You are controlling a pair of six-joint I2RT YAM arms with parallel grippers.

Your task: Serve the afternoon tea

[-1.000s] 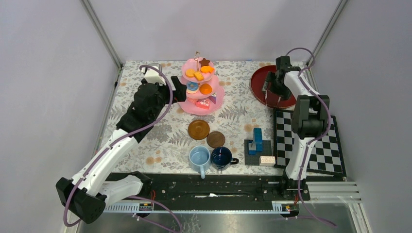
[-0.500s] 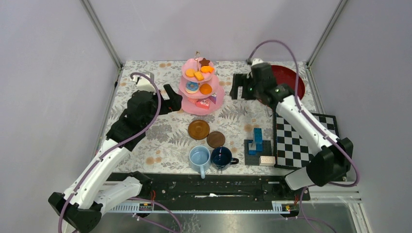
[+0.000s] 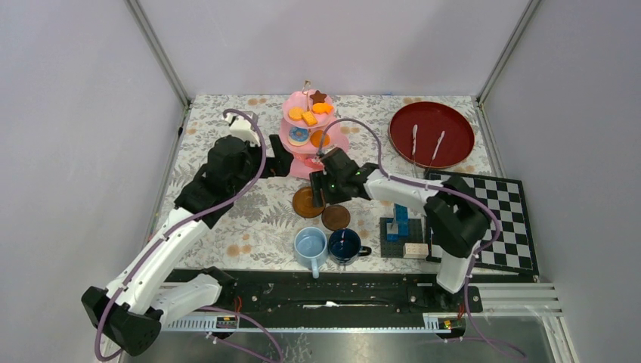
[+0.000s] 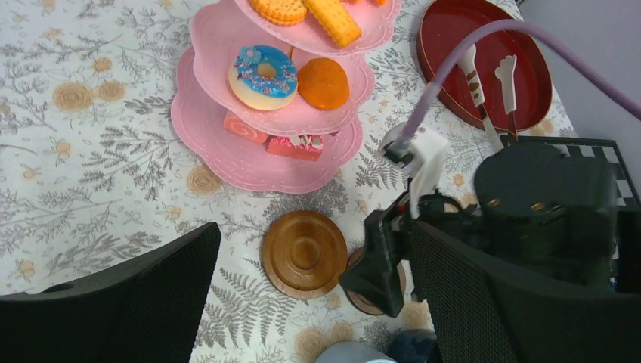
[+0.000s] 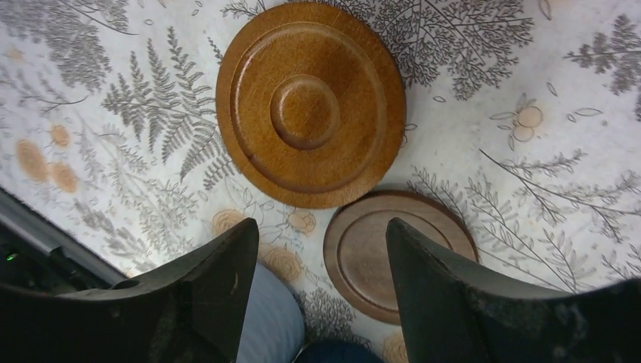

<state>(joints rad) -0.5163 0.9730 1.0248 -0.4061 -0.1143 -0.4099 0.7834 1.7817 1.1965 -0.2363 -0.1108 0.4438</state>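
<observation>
Right gripper [image 5: 321, 231]: jaws parted, empty, above light-brown saucer [image 5: 310, 106] and dark-brown saucer [image 5: 363, 257]. Left gripper [image 4: 311, 227]: spread wide, empty, left of pink three-tier stand [image 4: 227, 144].

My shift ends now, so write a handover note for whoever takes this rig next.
Left end effector: open, empty, near the stand.
Right end effector: open, empty, above the light saucer and dark saucer.
Light-blue mug and dark-blue mug stand side by side, off both saucers; pastries sit on the stand.
Done: nothing visibly served. Left: likely mugs onto saucers.
</observation>
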